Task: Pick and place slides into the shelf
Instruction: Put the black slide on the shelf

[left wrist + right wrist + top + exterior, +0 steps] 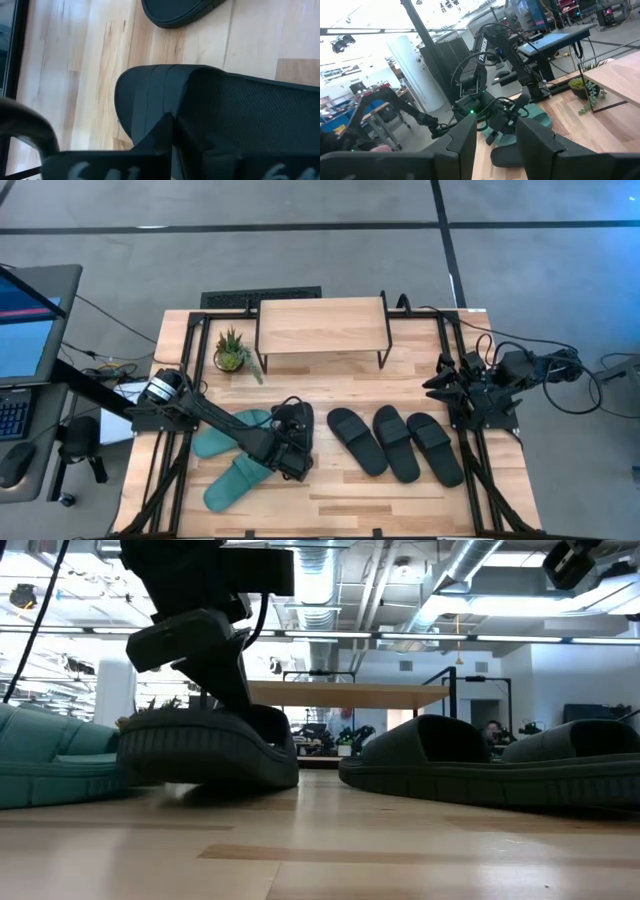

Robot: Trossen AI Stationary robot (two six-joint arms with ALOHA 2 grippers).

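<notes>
1. Slides: one black slide point(293, 438) is sitting in the lower centre-left of the high view, and the left jaws point(292, 452) are closed tight on it; in the left wrist view the two dark fingers point(165, 135) are pressing together on the edge of its wide strap point(155, 95).
2. In the low view that same black slide point(205, 745) is filling the left-centre of the frame with the left arm coming down onto it from above; whether its sole is touching the worktop cannot be told.
3. Just left of it, two teal slides point(232, 460) are lying side by side under the left arm, in the lower left of the high view.
4. Three more black slides point(395, 442) are lying side by side in the lower centre-right of the high view, angled alike and well apart from the held one.
5. The shelf point(322, 326) is standing at the upper centre of the worktop point(340, 500), its light top board bare; a small potted plant point(231, 350) is standing just left of it.
6. The right jaws point(440, 385) are waiting at the right edge of the worktop, partly open and holding nothing; in the right wrist view their fingers point(465, 137) are standing apart.
</notes>
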